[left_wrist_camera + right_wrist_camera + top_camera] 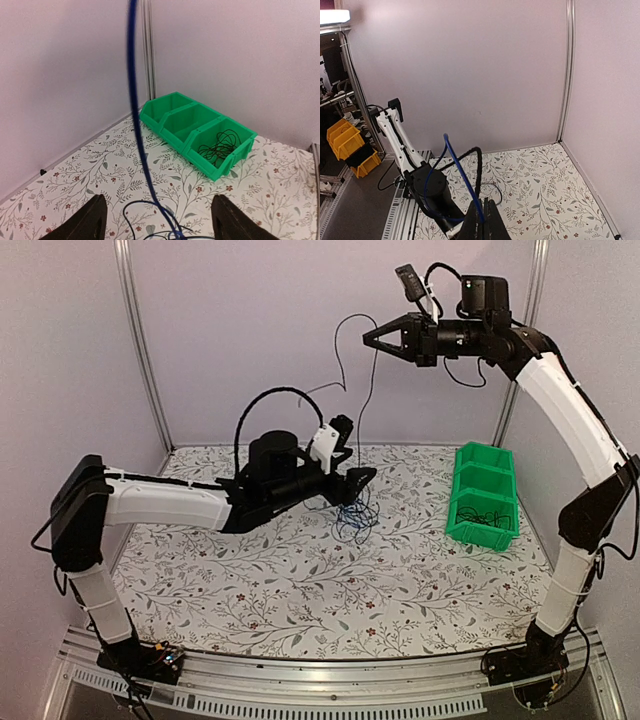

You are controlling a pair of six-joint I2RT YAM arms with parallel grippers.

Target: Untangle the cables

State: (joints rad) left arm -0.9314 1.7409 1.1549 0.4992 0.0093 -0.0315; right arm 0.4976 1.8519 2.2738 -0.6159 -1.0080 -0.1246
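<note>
1. Blue only through the wrist cameras; from overhead, read the blue cable (375, 410) as a thin dark line.
2. Took in its whole span from overhead alone: hung from the right gripper (368, 337), held high above the tabletop (300, 590) toward its far edge, down into the cables (355, 515) heaped about the tabletop's middle.
3. Found that gripper clenched on the blue cable in the right wrist view, with fingers (492, 227) pressed together and a blue loop arching up and to the left of them.
4. Found the left gripper (157, 225) released, with fingers (87, 222) spread wide, well above the heap and just on its left-edge side.
5. Placed the blue cable, by the left wrist view, rising between those spread fingers and touching neither.
6. Judged its long axis close to upright, leaning slightly: upper end at the right gripper, lower end in the heap.
7. Made out, best from the left wrist, a black cable (220, 145) coiled in the near-edge compartment of a green bin (465, 480) by the right edge, well apart from the heap.
</note>
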